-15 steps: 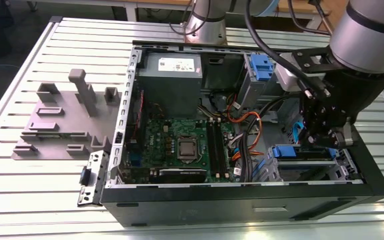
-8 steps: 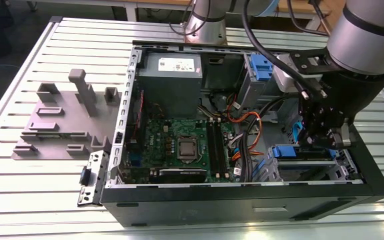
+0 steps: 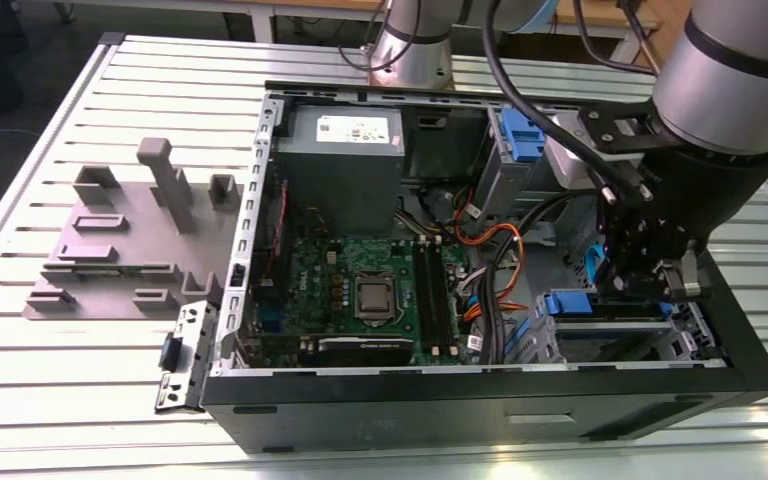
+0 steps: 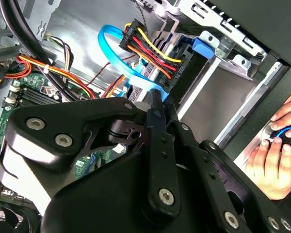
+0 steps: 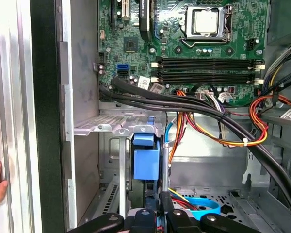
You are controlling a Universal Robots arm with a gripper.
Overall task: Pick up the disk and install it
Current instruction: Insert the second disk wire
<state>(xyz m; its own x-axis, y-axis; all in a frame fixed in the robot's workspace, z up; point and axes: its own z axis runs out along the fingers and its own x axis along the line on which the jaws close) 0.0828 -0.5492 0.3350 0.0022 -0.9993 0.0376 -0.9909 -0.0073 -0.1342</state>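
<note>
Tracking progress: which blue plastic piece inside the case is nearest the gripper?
The low blue piece beside the gripper; the taller blue clip stands well apart.

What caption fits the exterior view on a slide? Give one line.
Robot arm's gripper reaches into an open computer case, beside the blue-railed disk in its bay.

We can't really make out any readable text here: the white sticker (image 3: 355,127) on the grey power supply box (image 3: 341,160), just behind the green motherboard (image 3: 371,290), has print on it, but it's not legible to us.
</note>
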